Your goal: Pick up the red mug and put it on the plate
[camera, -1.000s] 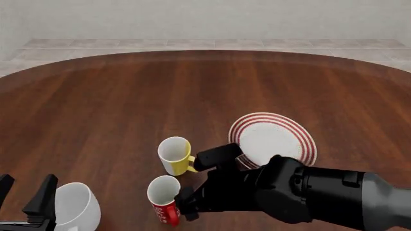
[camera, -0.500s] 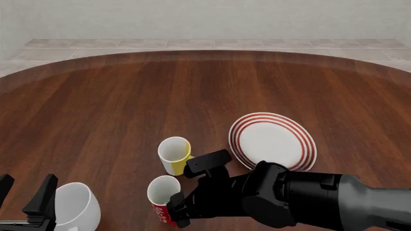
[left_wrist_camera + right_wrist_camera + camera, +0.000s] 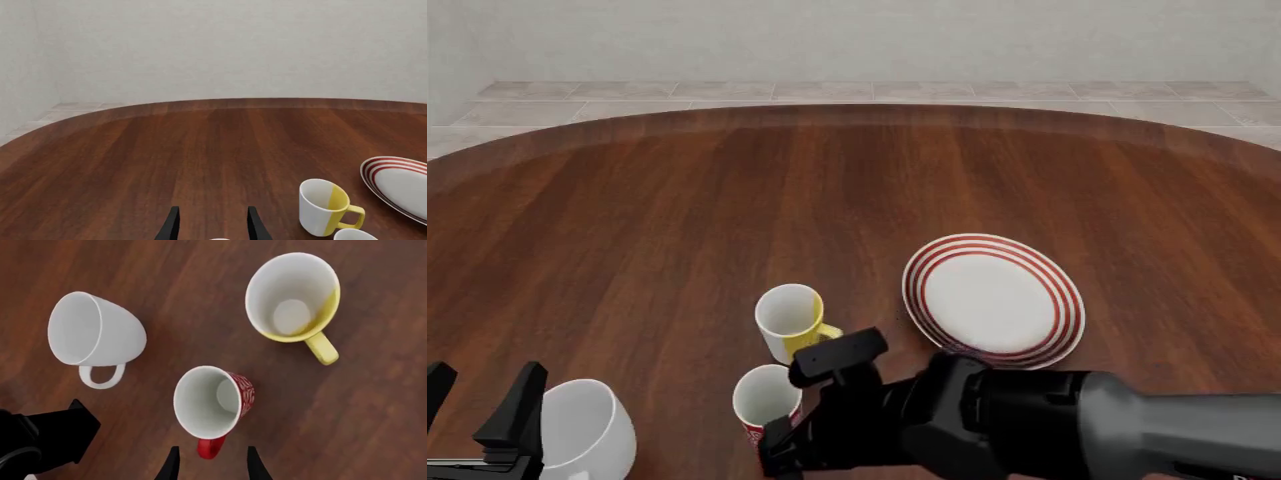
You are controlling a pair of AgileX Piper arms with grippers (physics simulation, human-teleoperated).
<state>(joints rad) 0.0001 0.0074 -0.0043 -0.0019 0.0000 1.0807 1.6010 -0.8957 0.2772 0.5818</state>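
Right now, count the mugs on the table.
3: the red mug under the right claw, the yellow-and-white mug just beyond it beside the plate, the white mug by the left claw.

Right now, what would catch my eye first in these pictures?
Probably the big dark right arm filling the front view's near edge, its open gripper poised above the red mug's handle. Next, three mugs clustered close together: red, yellow-and-white and plain white. Right of them lies the red-ringed plate, bare.
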